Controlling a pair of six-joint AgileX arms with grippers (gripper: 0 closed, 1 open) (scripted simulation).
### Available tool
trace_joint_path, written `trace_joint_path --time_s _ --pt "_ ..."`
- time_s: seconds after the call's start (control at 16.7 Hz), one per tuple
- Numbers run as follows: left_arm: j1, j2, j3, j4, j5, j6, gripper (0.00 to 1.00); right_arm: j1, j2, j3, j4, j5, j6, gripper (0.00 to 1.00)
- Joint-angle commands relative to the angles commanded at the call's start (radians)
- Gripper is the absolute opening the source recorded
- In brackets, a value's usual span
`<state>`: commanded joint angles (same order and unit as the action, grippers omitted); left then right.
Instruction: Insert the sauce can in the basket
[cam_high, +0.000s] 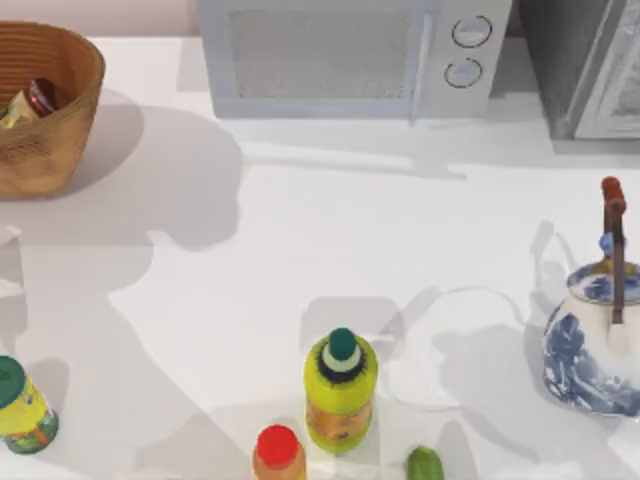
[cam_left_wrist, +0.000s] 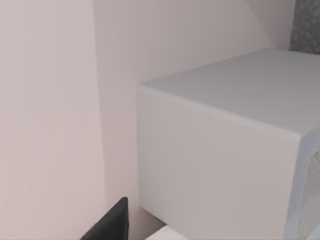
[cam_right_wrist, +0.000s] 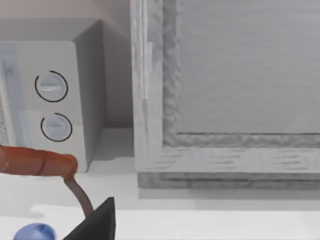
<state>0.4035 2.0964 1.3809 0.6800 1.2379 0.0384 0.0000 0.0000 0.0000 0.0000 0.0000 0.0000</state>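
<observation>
The woven wicker basket (cam_high: 60, 130) stands at the table's far left corner in the top view. The sauce can (cam_high: 41, 96) lies tilted inside it, with its dark maroon top showing above a cream and yellow label. A dark edge of my left gripper (cam_left_wrist: 111, 224) shows in the left wrist view, facing the wall and the side of the microwave (cam_left_wrist: 220, 150). A dark edge of my right gripper (cam_right_wrist: 97, 222) shows in the right wrist view, close to the kettle's orange handle (cam_right_wrist: 37, 161). Neither gripper is near the basket.
A white microwave (cam_high: 340, 55) and a grey cabinet (cam_high: 590, 60) line the back. A blue-and-white kettle (cam_high: 590, 345) stands at the right. Along the front are a green-lidded can (cam_high: 20, 405), a yellow-green bottle (cam_high: 341, 392), a red-capped bottle (cam_high: 278, 455) and a small green object (cam_high: 424, 465).
</observation>
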Motion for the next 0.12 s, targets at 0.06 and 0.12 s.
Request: trace_joint_path --time_s 0.06,0.12 --pt "0.000 0.000 0.000 0.000 0.000 0.000 1.00 0.000 0.000 0.000 0.000 0.000 0.000 1.00" --pt "0.000 0.000 0.000 0.000 0.000 0.000 1.00 0.000 0.000 0.000 0.000 0.000 0.000 1.00"
